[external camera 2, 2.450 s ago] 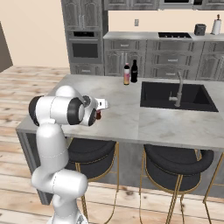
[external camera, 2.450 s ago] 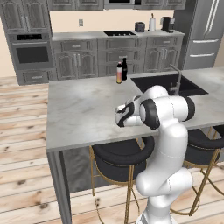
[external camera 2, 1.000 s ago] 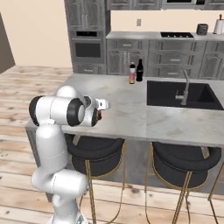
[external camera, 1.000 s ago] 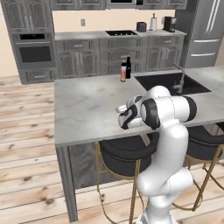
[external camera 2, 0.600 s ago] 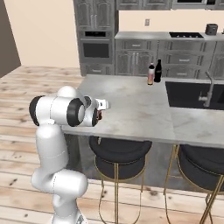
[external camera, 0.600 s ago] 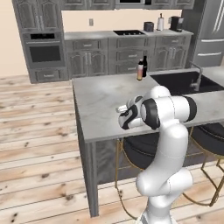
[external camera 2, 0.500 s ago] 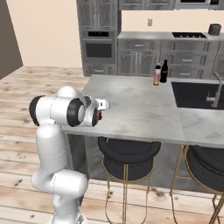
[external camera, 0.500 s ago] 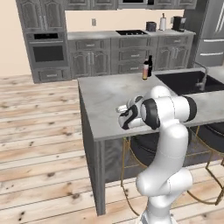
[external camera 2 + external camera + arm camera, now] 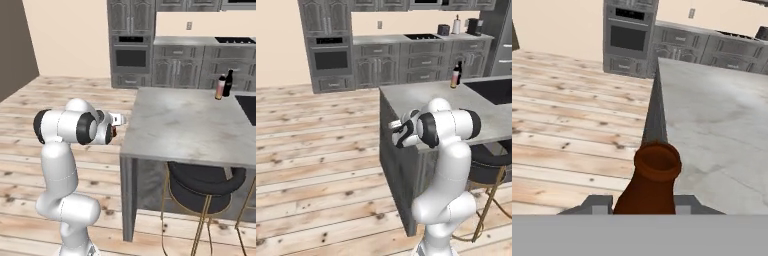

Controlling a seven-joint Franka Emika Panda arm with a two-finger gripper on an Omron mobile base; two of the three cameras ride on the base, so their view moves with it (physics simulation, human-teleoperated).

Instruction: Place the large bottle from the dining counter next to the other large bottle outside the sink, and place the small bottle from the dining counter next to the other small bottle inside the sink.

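Observation:
My gripper point(image 9: 639, 204) is shut on the small bottle point(image 9: 654, 175), a brown glass one whose open neck points ahead in the hand view. The gripper point(image 9: 397, 131) hangs off the left end of the dining counter point(image 9: 421, 97), above slab height, with the bottle point(image 9: 114, 131) showing as a red spot at the gripper point(image 9: 117, 124). At the counter's far edge, beside the black sink point(image 9: 496, 90), the dark large bottle point(image 9: 228, 82) stands right next to the other large bottle point(image 9: 220, 87) with its pale label. The other small bottle is out of view.
Black stools with gold legs point(image 9: 200, 187) are tucked under the near side of the counter. Bare wooden floor point(image 9: 316, 150) spreads to the left. Grey cabinets with a wall oven point(image 9: 331, 60) line the back wall.
The base has driven left, so the counter, sink and bottles have slid right in both base views. The arm keeps its pose, still holding the small bottle.

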